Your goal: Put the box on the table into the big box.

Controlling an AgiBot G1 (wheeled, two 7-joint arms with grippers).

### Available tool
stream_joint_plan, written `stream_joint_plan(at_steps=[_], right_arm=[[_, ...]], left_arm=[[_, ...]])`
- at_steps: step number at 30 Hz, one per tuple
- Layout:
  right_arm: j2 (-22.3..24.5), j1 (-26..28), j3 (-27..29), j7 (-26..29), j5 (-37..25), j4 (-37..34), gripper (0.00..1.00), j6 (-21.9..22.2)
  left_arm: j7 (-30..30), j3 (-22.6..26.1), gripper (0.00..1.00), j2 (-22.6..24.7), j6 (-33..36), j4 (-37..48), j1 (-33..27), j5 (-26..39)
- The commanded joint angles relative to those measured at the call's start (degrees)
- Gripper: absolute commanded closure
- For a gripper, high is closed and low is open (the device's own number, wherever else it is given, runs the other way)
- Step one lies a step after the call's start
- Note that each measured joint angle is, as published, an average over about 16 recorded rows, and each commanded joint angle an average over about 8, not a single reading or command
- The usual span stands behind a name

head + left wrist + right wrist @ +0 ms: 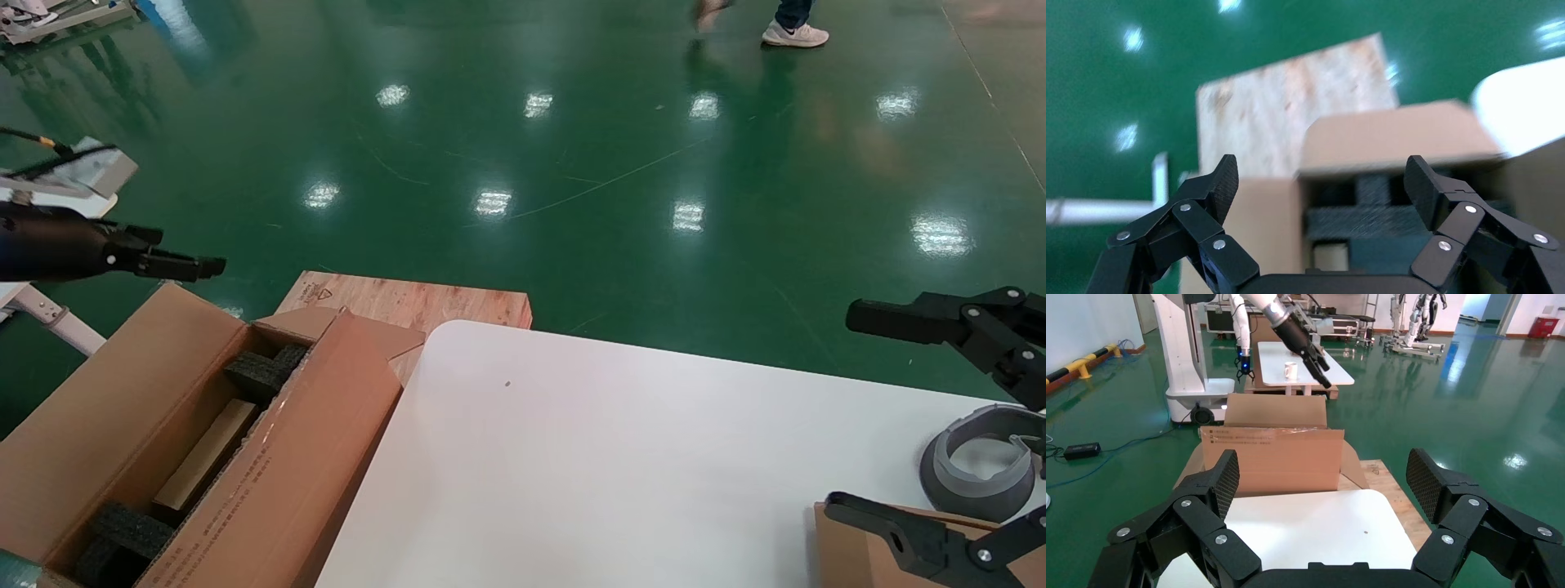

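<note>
Landmark: big box (270, 457), a long brown carton with flaps up, sitting against the left edge of the white table (621, 457). Black foam blocks (260, 369) pad its far and near ends; a flat brown cardboard piece (208, 452) lies inside between them, can't tell if it carries a recycling mark.

Left gripper (1321, 193) hangs above the big box's far end, fingers spread wide, nothing between them.

Right gripper (1322, 490) is well away from the big box, over the table's near right corner, also wide open and empty. Under it, a brown cardboard corner (850, 547) rests on the table by a grey ring-shaped part (976, 465).

Plywood board (409, 300) lies just beyond the big box's far end.
</note>
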Motion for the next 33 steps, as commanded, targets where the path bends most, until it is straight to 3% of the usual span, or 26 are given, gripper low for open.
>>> stream_joint_plan(at_steps=[1,12,33], right_arm=[[0.0,0.0,0.0,0.0,0.0,0.0,0.0,0.0],[0.0,0.0,0.0,0.0,0.0,0.0,0.0,0.0],[0.0,0.0,0.0,0.0,0.0,0.0,0.0,0.0]], left_arm=[[2.5,-1.35,0.0,-1.61,1.7,-1.12,-0.57,-2.29],[16.92,-6.68,0.0,-9.89,11.31,-7.02,3.68,-20.44],[15.07,-12.46,0.0,-6.95,11.53,-10.52,6.59,-17.73]])
